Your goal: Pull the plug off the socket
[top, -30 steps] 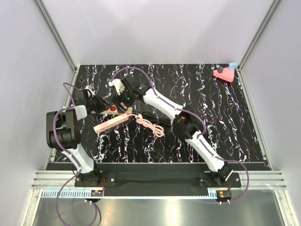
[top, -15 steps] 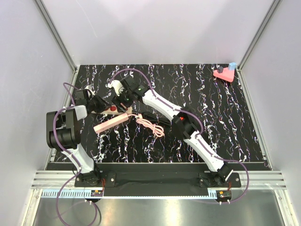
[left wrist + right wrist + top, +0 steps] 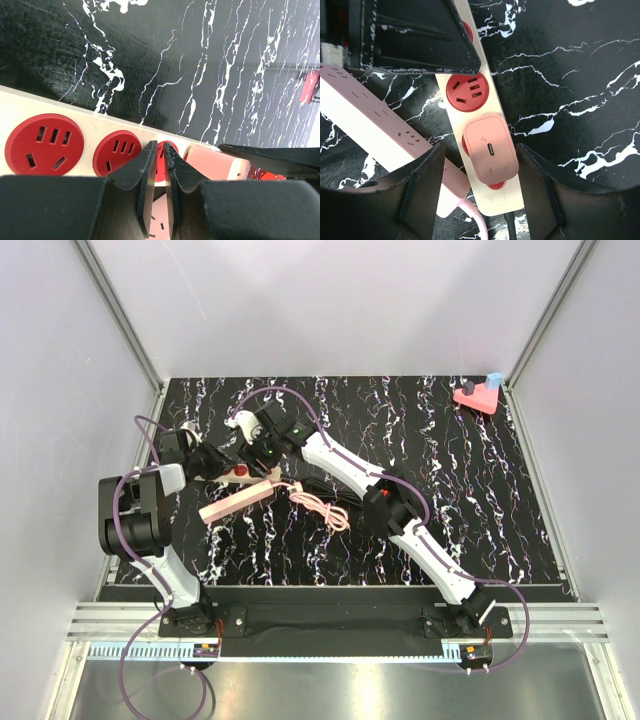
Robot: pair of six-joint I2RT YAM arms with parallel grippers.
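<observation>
The socket (image 3: 470, 107) is a cream bar with red outlets, lying on the black marbled table. A pink plug (image 3: 490, 149) with a small slot sits in its outlet nearest the cable end. My right gripper (image 3: 479, 150) is open, one finger on each side of the plug, not touching it. My left gripper (image 3: 160, 146) is shut and empty, its tips on the bar at a red outlet (image 3: 162, 165) next to the plug (image 3: 217, 162). In the top view both grippers, left (image 3: 222, 470) and right (image 3: 252, 452), meet over the bar and mostly hide it.
A pink power strip (image 3: 238, 498) lies at an angle beside the cream bar, also in the right wrist view (image 3: 380, 120). Its pink cable (image 3: 320, 508) coils to the right. A pink triangular block (image 3: 478, 395) sits at the far right corner.
My right wrist has shifted slightly left and away, bringing its gripper over the plug. The left arm, bar and pink strip have not moved.
</observation>
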